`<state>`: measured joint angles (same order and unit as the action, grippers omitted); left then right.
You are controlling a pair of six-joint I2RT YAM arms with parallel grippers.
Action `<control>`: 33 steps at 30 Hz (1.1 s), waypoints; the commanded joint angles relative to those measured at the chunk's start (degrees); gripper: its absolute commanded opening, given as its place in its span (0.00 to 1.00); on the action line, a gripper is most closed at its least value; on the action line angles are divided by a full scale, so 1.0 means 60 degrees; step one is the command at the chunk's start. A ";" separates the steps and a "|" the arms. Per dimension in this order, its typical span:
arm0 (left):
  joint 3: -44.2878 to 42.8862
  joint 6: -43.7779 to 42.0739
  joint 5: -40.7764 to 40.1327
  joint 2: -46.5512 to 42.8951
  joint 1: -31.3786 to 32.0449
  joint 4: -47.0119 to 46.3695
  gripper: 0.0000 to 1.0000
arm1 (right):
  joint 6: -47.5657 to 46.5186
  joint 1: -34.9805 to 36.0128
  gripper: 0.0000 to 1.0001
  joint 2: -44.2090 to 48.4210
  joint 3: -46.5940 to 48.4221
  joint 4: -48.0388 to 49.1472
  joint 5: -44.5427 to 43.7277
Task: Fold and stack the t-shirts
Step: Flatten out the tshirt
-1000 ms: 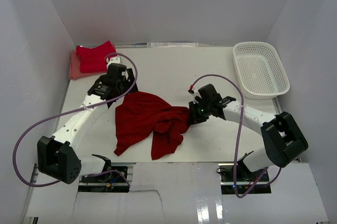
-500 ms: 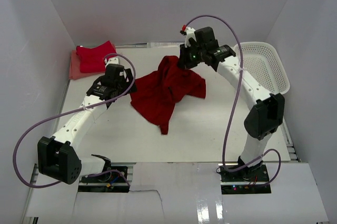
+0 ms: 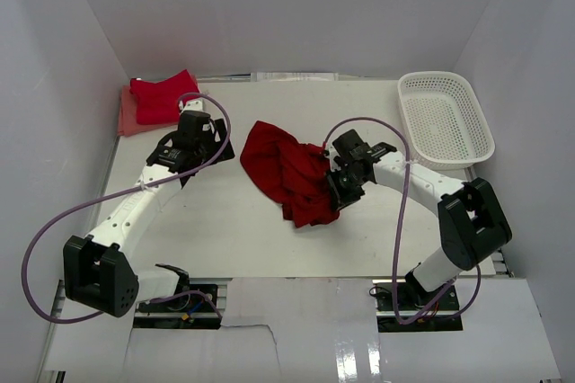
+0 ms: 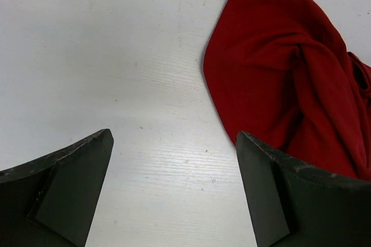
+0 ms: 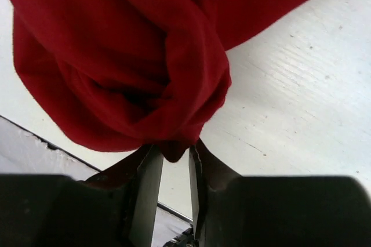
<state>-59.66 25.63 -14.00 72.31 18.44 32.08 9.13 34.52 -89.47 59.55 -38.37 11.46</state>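
**Right fingers pinch a bunched deep red t-shirt**

Fingers of the right arm stand nearly together, with a narrow tongue of the deep red t-shirt caught between their tips. From that pinch the cloth swells into a thick, rolled knot right in front of them. In the overhead view the rest of the shirt spreads away to their left as a crumpled heap on the white surface. Whether all of the heap rests on the surface or part hangs from the grip cannot be told.

The left fingers are spread wide apart and hold nothing. Bare surface shows between them, and the rounded near edge of the same shirt lies just beside the right-hand one, so the shirt sits between the two arms.

Beyond the left fingers, in the far left corner, a folded red t-shirt lies on top of a salmon-pink t-shirt, whose edge shows along the left side.

Well apart from the right fingers, far to their right, stands a white lattice basket.
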 commanded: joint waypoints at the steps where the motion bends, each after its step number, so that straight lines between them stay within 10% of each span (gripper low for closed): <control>1: -0.0018 -0.0096 0.0194 -0.0247 -0.0070 -0.0160 0.98 | 0.0310 -0.0012 0.32 0.0453 0.0299 -0.0022 -0.0929; 18: -0.3063 0.0460 0.1952 0.3164 -0.0011 0.0543 0.98 | -0.0273 -0.0817 0.58 -0.2733 0.4749 0.0975 -0.1018; 29: -0.4002 0.0666 0.2129 0.4896 0.0018 0.0557 0.98 | -0.0759 -0.0847 0.59 -0.5800 0.7872 0.0213 -0.0402; 33: -0.3754 0.0622 0.1982 0.4794 0.0003 0.0470 0.98 | -0.0774 -0.0847 0.40 -0.6182 0.7917 0.0330 -0.0534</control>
<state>-81.60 29.06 -2.09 103.74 18.48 35.53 5.15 29.63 -126.13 104.29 -36.32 7.88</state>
